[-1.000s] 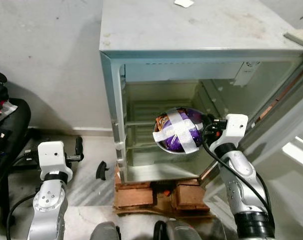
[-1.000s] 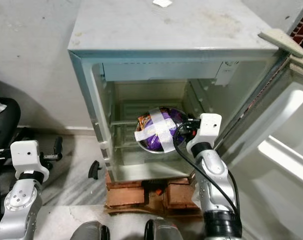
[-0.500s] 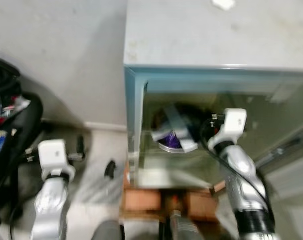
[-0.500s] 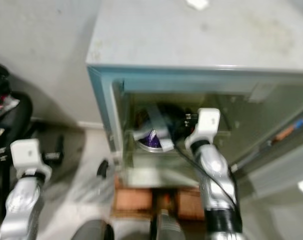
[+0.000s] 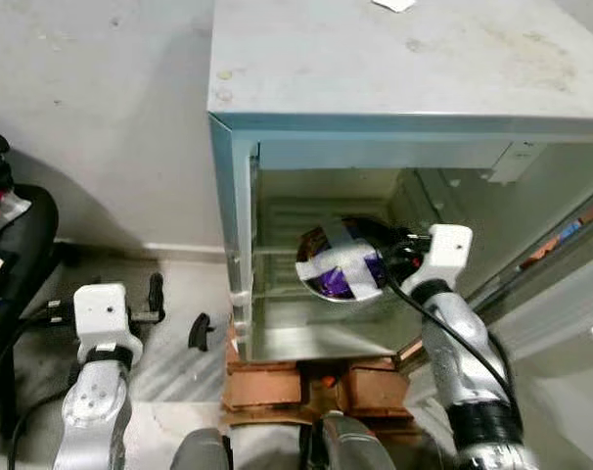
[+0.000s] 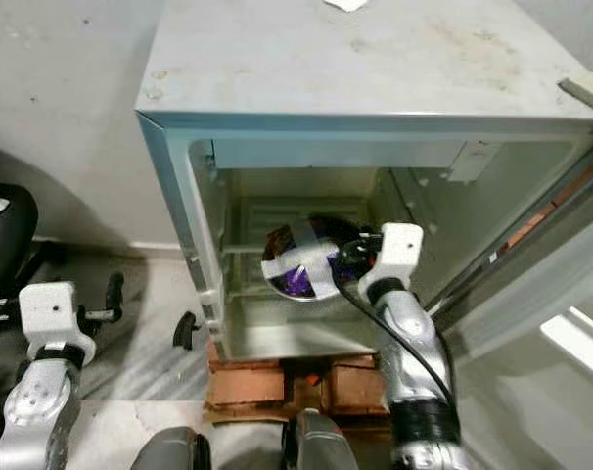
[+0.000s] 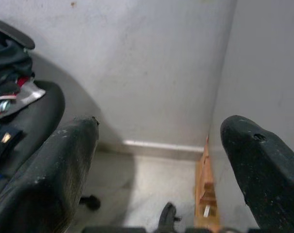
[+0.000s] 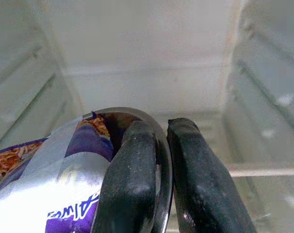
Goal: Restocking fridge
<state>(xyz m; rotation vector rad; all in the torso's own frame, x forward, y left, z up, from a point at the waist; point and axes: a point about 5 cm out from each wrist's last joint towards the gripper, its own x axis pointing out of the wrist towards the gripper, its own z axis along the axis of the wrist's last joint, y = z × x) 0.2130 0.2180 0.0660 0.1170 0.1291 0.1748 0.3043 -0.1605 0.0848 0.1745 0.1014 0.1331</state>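
Note:
A small grey fridge (image 5: 394,69) stands open on bricks. My right gripper (image 8: 159,160) is shut on the rim of a metal bowl (image 5: 343,262). The bowl holds purple and brown packets strapped down with crossed grey tape. It hangs inside the fridge cavity above the lower shelf (image 5: 306,338), with the right arm (image 5: 453,333) reaching in from the right. In the right wrist view the bowl (image 8: 64,165) sits before the fridge's white back wall. My left gripper (image 7: 159,160) stands open and empty, low beside the fridge's left wall, facing the room wall.
The fridge door (image 6: 561,323) swings open at the right. Bricks (image 5: 306,387) prop the fridge off the floor. A black chair (image 5: 13,245) with clothes stands at the left. A small black object (image 5: 199,331) lies on the floor by the fridge corner.
The camera has swung and steadied after a blur. The bowl in my right gripper sits about as deep inside the fridge cavity as a second ago. The left arm hangs much as before.

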